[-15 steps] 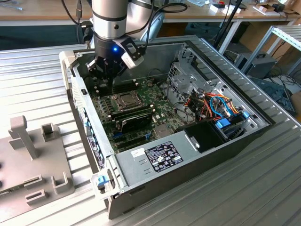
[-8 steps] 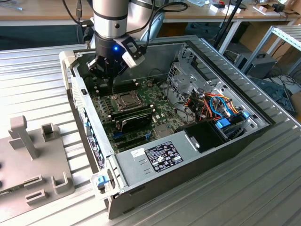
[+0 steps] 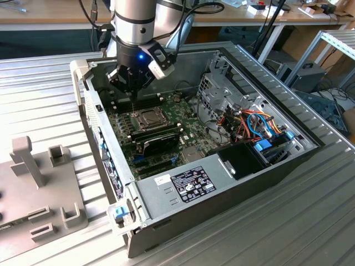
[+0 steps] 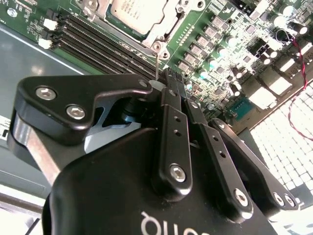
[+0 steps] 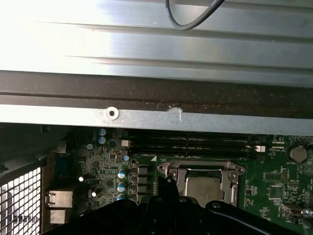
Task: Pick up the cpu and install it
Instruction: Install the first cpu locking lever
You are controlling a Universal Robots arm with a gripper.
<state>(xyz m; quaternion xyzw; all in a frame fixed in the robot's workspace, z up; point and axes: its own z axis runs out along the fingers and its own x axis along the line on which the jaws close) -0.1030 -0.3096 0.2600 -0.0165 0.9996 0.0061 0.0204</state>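
A ribbed metal table (image 3: pixel 310 221) carries an open computer case (image 3: pixel 222 205), its lid off and its insides facing up. On the case floor lies a green motherboard (image 3: pixel 188 130), and near the board's middle is the socket (image 5: pixel 200 169), a dark square with a hinged metal frame. A long black expansion card (image 3: pixel 158 141) stands just beside the socket, on the side nearer the exterior camera. My pincer (image 3: pixel 132 91) hangs just above the socket's far edge, inside the case. In the second wrist view my fingers (image 4: pixel 171 142) are drawn together, and a thin metal rod (image 4: pixel 156 61) rises toward them from the socket's corner, though whether they pinch it is hard to make out. The cpu (image 5: pixel 203 188), small, flat and silver-grey, lies inside the socket, ringed by the frame.
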